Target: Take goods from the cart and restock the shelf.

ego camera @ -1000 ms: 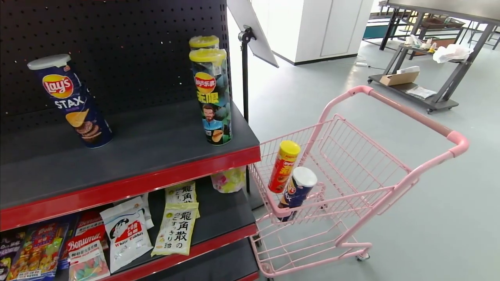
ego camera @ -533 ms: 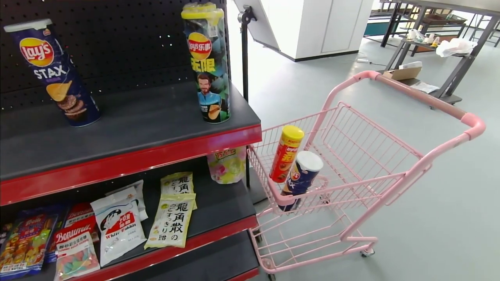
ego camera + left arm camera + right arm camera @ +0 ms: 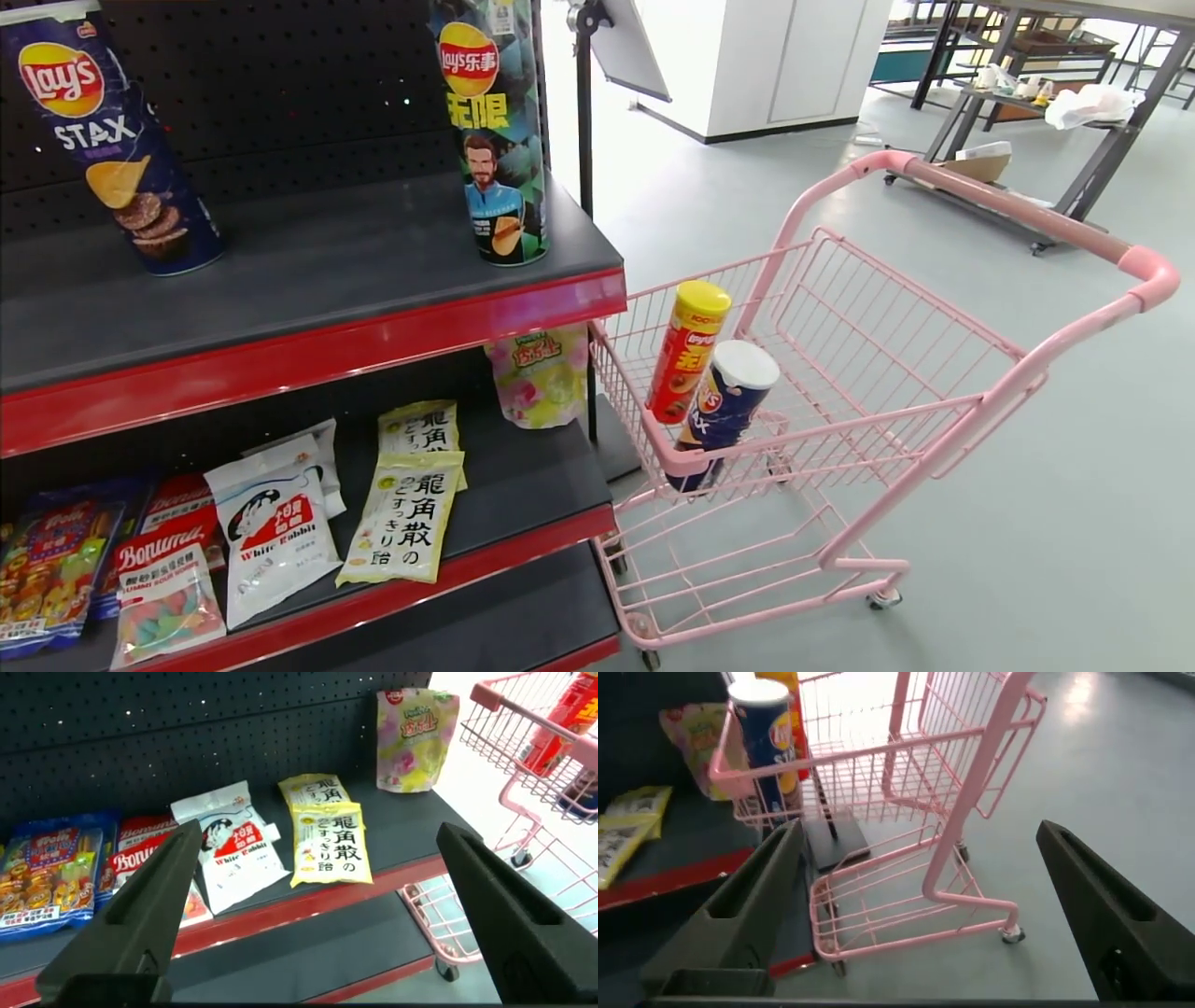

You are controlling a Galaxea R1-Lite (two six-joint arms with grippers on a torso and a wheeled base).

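A pink cart (image 3: 943,373) stands to the right of the shelf. In its front corner lean a yellow-lidded red chip can (image 3: 689,350) and a dark blue chip can (image 3: 724,411) with a white lid. The top shelf (image 3: 308,280) holds a blue chip can (image 3: 117,149) at the left and a green-dark can (image 3: 492,149) at the right edge. My left gripper (image 3: 318,831) is open, facing the lower shelf's snack bags (image 3: 329,840). My right gripper (image 3: 917,829) is open, low before the cart (image 3: 971,737), below the blue can (image 3: 771,737).
The lower shelf (image 3: 523,485) carries flat snack bags and a pink-green pouch (image 3: 540,373) at its right end. A stand pole (image 3: 586,187) rises between shelf and cart. Metal tables (image 3: 1027,93) stand far behind, with open grey floor to the cart's right.
The head view has tilted down and drawn closer, so shelf and cart sit differently in the picture. The cans, bags and cart themselves have not moved.
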